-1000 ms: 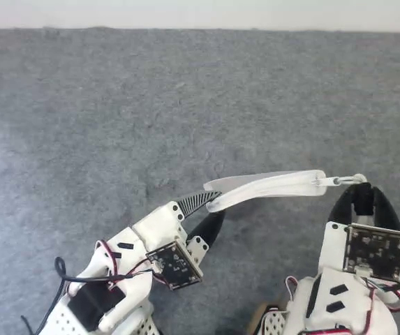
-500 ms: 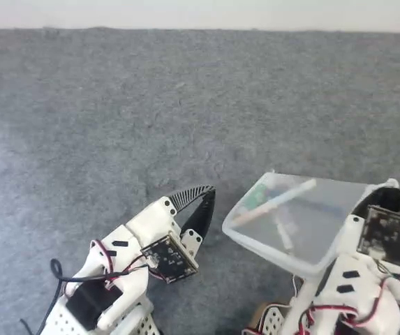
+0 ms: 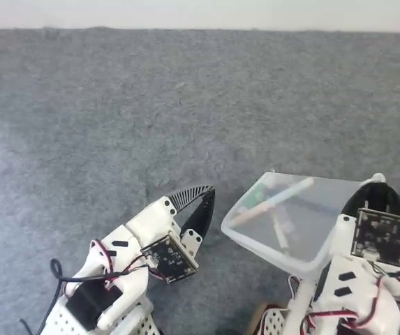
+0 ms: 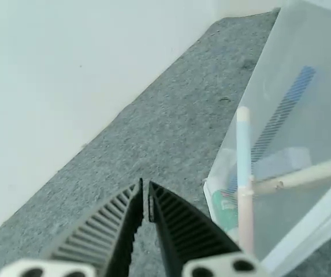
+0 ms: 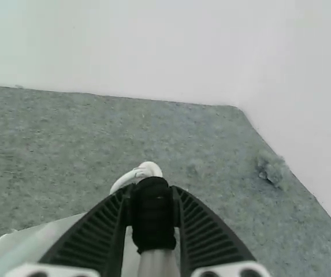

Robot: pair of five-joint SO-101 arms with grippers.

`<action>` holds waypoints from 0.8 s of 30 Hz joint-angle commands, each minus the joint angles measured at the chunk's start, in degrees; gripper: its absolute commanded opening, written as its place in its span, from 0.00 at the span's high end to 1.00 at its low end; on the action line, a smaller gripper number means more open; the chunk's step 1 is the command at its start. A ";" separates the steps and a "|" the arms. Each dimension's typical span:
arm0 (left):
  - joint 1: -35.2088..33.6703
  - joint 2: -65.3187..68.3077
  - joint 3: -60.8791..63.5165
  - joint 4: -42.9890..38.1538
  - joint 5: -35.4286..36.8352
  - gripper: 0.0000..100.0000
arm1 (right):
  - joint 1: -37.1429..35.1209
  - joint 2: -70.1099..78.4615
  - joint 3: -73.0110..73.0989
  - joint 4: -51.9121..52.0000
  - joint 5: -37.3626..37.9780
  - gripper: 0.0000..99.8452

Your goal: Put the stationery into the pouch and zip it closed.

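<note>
Grey felt-like table covering (image 3: 116,105) runs back to a plain white wall (image 5: 153,40).

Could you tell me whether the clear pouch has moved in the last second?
Yes. The clear plastic zip pouch has left the left pincer, turned from edge-on to broadside, and shifted rightward across the grey felt mat, hanging from the right pincer.

I see a speckled grey tabletop (image 3: 116,112), a translucent whitish pouch (image 3: 311,234), a pale blue pen (image 4: 243,138) and a cream stick (image 4: 309,172).
</note>
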State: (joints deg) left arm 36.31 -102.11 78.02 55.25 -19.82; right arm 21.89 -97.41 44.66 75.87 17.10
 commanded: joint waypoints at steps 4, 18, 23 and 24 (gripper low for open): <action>-0.26 0.44 -1.19 0.00 -0.18 0.99 | -3.30 -0.13 -0.44 1.80 0.79 0.94; -7.21 0.44 -1.19 -4.57 4.22 0.99 | -20.62 -0.22 3.87 0.92 0.26 0.81; -16.18 0.44 -1.27 -9.23 10.29 0.99 | -30.90 0.22 6.42 -3.47 0.18 0.81; -17.67 0.44 -1.63 -9.58 11.43 0.99 | -33.01 0.13 8.00 -5.14 0.18 0.81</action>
State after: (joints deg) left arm 22.42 -102.11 78.02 48.66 -12.18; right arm -5.63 -97.41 50.64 74.64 17.10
